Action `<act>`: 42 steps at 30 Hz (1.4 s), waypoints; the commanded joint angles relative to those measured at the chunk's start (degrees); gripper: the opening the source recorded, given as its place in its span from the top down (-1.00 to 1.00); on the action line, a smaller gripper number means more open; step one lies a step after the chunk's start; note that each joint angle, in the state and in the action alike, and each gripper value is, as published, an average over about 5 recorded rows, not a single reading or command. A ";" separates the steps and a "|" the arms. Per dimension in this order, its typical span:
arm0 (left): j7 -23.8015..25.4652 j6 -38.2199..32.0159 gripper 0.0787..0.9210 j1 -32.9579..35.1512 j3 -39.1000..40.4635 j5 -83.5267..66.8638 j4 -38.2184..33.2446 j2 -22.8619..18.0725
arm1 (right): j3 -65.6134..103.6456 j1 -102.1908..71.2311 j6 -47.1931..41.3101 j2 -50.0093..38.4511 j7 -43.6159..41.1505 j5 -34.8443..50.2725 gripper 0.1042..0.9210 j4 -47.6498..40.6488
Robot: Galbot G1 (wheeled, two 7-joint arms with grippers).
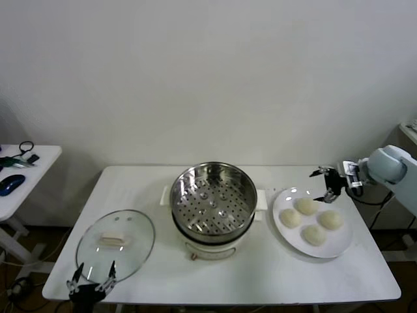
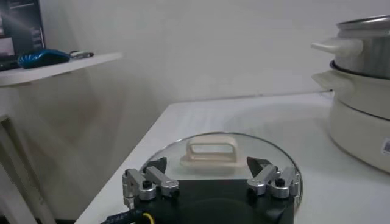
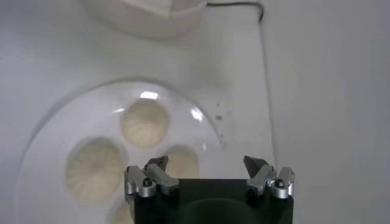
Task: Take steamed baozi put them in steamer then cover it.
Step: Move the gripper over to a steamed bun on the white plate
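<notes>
Table [image 1: 273,277] edge, nearest the robot, carries the left gripper [image 1: 92,282] at about 7 o'clock in the head view, its fingers spread apart and holding nothing. It sits just at the near rim of the cover [image 1: 115,242], which lies flat on the tabletop with its beige handle [image 1: 111,240] up. The left wrist view shows the same: the left gripper [image 2: 208,178] low over the lid's near edge, the cover [image 2: 222,157] and its handle [image 2: 211,151] straight ahead between the parted fingertips, nothing between them.

Farther in, at the middle of the table, stands the steamer [image 1: 213,203], its perforated steel basket showing no buns inside, set on a white pot base [image 1: 212,248]. Its side also shows in the left wrist view [image 2: 361,91], well apart from the lid.

At 3 o'clock from the steamer lies a white plate [image 1: 291,237] with four baozi [image 1: 314,235] grouped on it, touching or nearly touching one another. The right gripper [image 1: 329,186] hovers at the plate's far edge, about 2 o'clock from the steamer, fingers open and empty. In the right wrist view the right gripper [image 3: 208,178] hangs above the plate [image 3: 42,146], with baozi [image 3: 144,122] below it; one is partly hidden behind the gripper body.

At 9 o'clock, beyond the table, a side table [image 1: 32,171] holds a blue mouse [image 1: 11,184].
</notes>
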 commanded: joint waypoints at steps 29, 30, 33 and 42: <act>0.17 -2.72 -0.77 0.50 0.44 3.81 2.72 -0.32 | -3.00 -3.04 -2.68 21.86 -1.12 -6.37 -0.75 -28.38; 0.16 -2.81 -0.77 0.54 0.52 3.89 2.81 -0.39 | -2.97 -3.11 -2.66 22.00 -1.12 -6.54 -0.75 -28.55; 0.13 -3.01 -0.77 0.61 0.67 4.08 3.00 -0.49 | -2.88 -3.32 -2.67 22.15 -1.24 -6.43 -0.67 -28.75; -0.04 -3.08 -0.77 0.58 0.71 4.32 3.10 -0.50 | -3.18 -2.64 -2.63 21.65 -2.00 -5.07 -0.51 -28.01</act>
